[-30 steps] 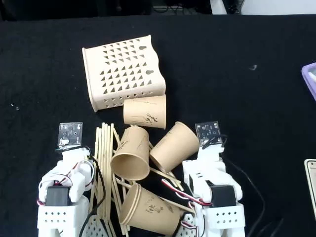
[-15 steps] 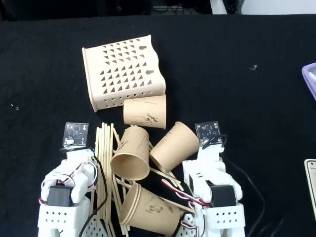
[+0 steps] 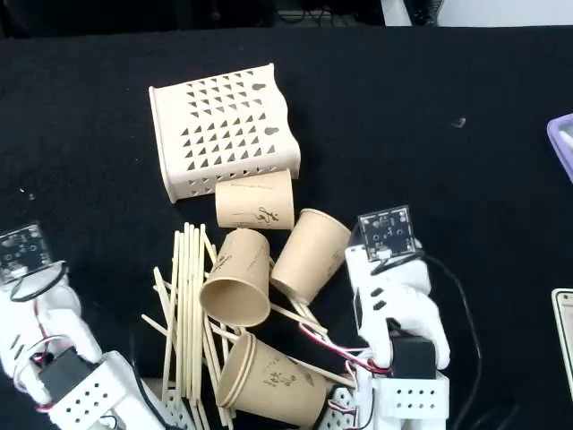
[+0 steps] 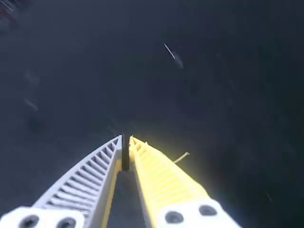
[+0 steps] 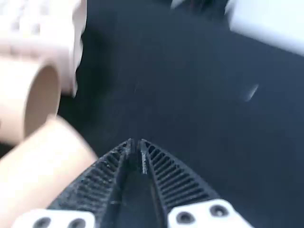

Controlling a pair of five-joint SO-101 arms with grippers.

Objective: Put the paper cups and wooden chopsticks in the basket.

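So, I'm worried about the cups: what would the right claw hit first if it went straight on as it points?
Likely just the bare table, which lies ahead of the shut right claw. The cups and basket sit to one side of that line, though depth is unclear.

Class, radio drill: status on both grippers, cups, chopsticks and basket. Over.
Left gripper and right gripper: jaws shut, empty. Four paper cups and chopsticks loose on table, none in basket. Basket on its side; cups lie across chopsticks.
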